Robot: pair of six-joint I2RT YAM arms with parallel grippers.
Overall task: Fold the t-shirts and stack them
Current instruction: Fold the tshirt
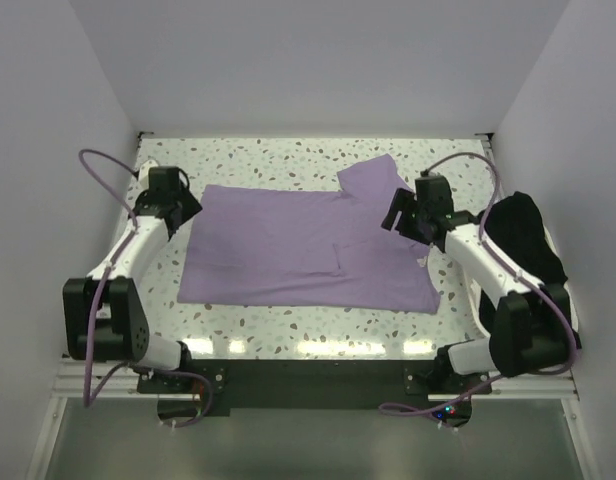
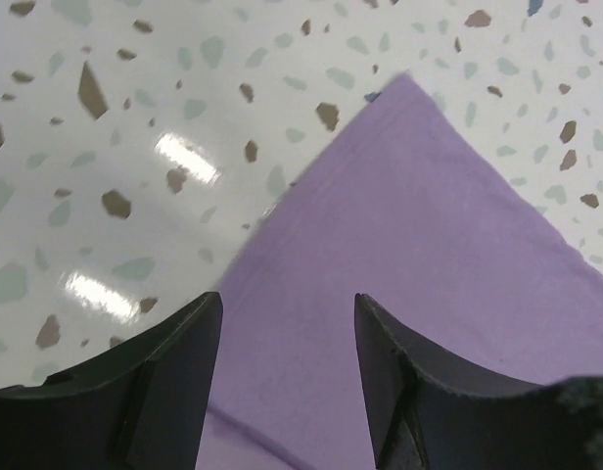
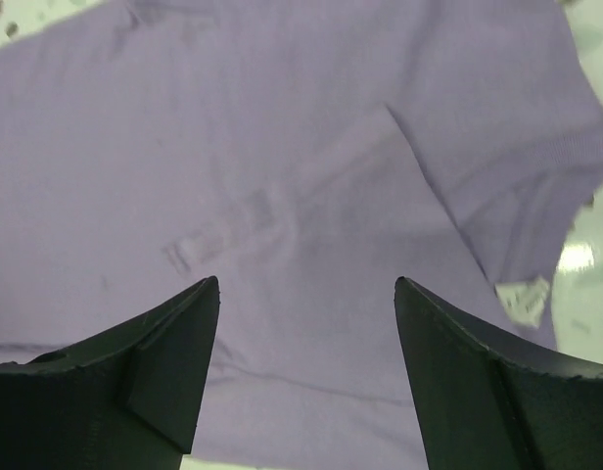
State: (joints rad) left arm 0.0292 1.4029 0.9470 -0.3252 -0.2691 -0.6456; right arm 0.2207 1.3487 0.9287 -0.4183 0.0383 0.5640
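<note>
Your left pincer (image 1: 180,207) is open, and nothing sits between its two fingers. It hangs just over a corner of the purple shirt (image 1: 298,250). In its own camera the cloth lies under the pincer and runs off ahead and to its right. On the pincer's left you see only the shiny speckled table (image 2: 106,176).

Your right pincer (image 1: 403,215) is open too, with its fingers wide apart, and it holds nothing. It hangs over the other end of the purple shirt. In its own camera the purple cloth fills almost all the space under it and ahead of it. One sleeve (image 3: 507,147) lies ahead and to the right of this pincer, with its edge laid over the body of the shirt.

The purple shirt lies flat on the table, spread out between your two pincers.

The black shirt (image 1: 523,235) sits in a bunched heap to the right of your right pincer, close beside that arm. It does not touch the purple shirt
</note>
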